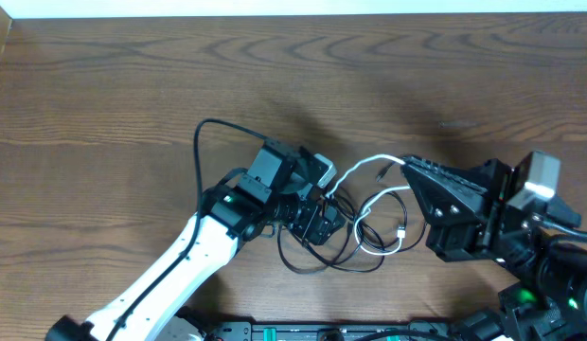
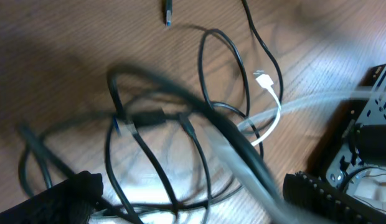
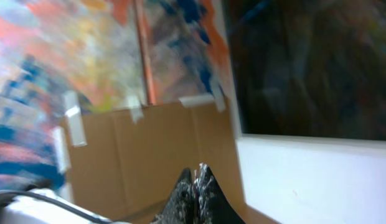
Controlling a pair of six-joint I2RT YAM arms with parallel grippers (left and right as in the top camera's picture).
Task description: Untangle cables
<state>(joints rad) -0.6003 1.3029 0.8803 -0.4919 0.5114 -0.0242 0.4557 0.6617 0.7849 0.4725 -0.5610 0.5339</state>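
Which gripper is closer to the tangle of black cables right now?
Left. The left gripper hangs open right over the black cables. The right gripper sits off to their right, its tip shut on the white cable.

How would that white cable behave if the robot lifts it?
Probably floppy: the white cable curls in loose loops on the table. Likely light, since it is thin. It may drag the black cables along, because they cross each other.

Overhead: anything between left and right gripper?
In the overhead view, the white cable stretches between the left gripper and right gripper; black cable loops lie alongside.
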